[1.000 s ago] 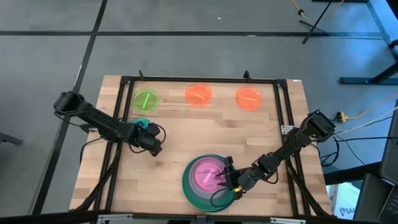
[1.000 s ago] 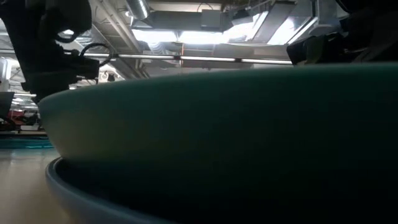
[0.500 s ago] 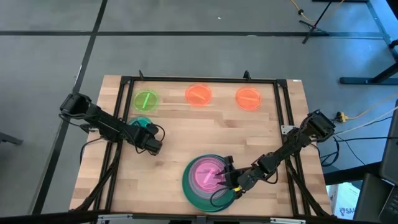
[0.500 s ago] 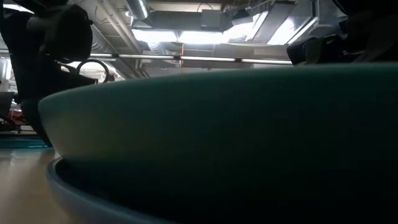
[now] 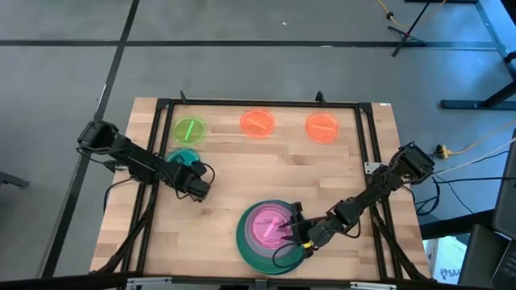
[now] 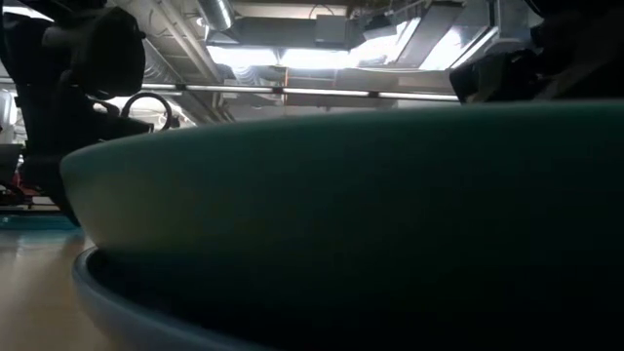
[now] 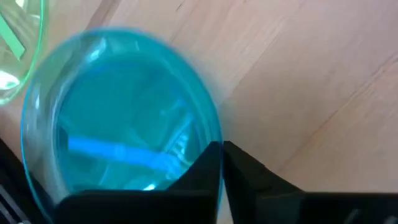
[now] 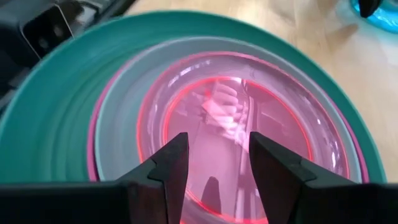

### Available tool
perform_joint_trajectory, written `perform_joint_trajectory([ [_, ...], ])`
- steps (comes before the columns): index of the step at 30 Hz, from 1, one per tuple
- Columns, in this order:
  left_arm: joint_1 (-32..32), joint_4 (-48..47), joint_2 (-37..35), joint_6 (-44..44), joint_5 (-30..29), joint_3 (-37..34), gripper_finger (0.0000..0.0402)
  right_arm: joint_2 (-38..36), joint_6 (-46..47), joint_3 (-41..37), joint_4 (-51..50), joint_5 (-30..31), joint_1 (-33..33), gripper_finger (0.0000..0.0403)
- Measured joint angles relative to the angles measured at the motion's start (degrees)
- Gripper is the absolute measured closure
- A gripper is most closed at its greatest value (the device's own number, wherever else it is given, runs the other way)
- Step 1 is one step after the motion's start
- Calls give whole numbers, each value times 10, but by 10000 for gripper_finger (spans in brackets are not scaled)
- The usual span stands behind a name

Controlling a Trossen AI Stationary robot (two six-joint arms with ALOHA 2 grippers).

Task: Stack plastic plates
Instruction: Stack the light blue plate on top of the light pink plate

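No writing shows; left gripper (image 7: 222, 163) pinches the blue plate (image 7: 118, 118) near the table's (image 5: 242, 181) left edge, right gripper (image 8: 212, 163) spread over the pink plate (image 8: 236, 134)

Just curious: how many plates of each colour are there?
Small translucent orange plastic plates: 2
Small neon green: 1
Small translucent teal: 1
Small translucent pink: 1
Medium pale teal: 1
Medium magenta: 1
Large green: 1
Large blue: 1
Total: 9

Wooden table (image 5: 242, 185), plate stack (image 5: 270, 229), green (image 5: 189, 130), orange plates (image 5: 258, 122)
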Motion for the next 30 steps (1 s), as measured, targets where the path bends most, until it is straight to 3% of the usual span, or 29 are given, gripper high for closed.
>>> perform_joint_trajectory([
  [10, -17, -13, 0, 26, -17, 10, 399, -19, 3, 0, -11, -14, 0, 242],
  [21, -88, -14, 0, 71, -73, 100, 398, -77, 4, 0, -74, -14, 0, 242],
  [26, -125, 28, 0, 145, -116, 151, 398, -96, 4, 0, -99, -8, 0, 242],
  [30, -152, 134, 0, 255, -126, 169, 398, -107, 5, 0, -125, -9, 0, 242],
])
